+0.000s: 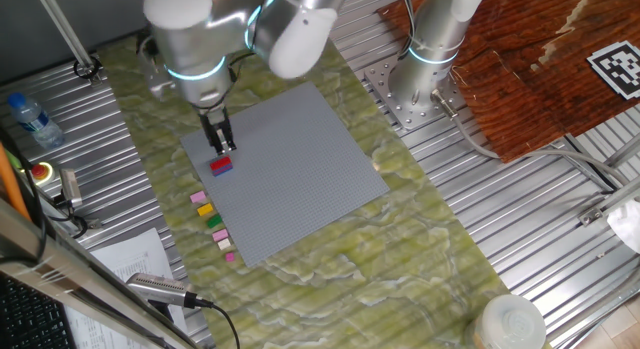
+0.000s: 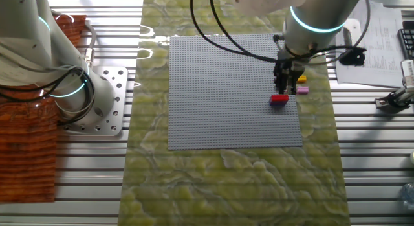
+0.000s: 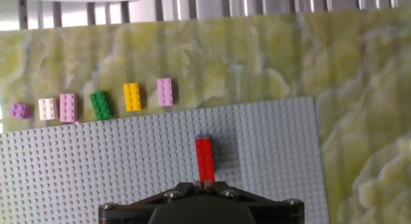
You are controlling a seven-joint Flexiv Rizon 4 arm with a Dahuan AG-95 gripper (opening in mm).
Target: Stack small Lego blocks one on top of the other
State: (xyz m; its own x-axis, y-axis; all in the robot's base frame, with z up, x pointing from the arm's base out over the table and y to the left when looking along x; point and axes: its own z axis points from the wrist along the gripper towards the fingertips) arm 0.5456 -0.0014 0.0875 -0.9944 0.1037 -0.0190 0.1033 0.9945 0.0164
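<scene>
A red small Lego block (image 3: 204,158) sits on the grey baseplate (image 3: 96,172), with a sliver of blue showing at its far end, as if it rests on a blue block. It also shows in one fixed view (image 1: 221,165) and in the other fixed view (image 2: 279,99). My gripper (image 1: 222,145) hangs just above it, apart from it, empty. The fingertips (image 3: 200,181) stand close together, shut. Pink (image 3: 165,92), yellow (image 3: 132,96), green (image 3: 100,104), pink (image 3: 68,107), white (image 3: 47,108) and purple (image 3: 19,110) blocks lie in a row on the mat beside the plate.
The baseplate lies on a green marbled mat (image 1: 400,239). A second arm's base (image 1: 425,69) stands behind it. A water bottle (image 1: 30,119), papers (image 1: 130,254) and a hand tool (image 1: 160,286) lie at the left edge.
</scene>
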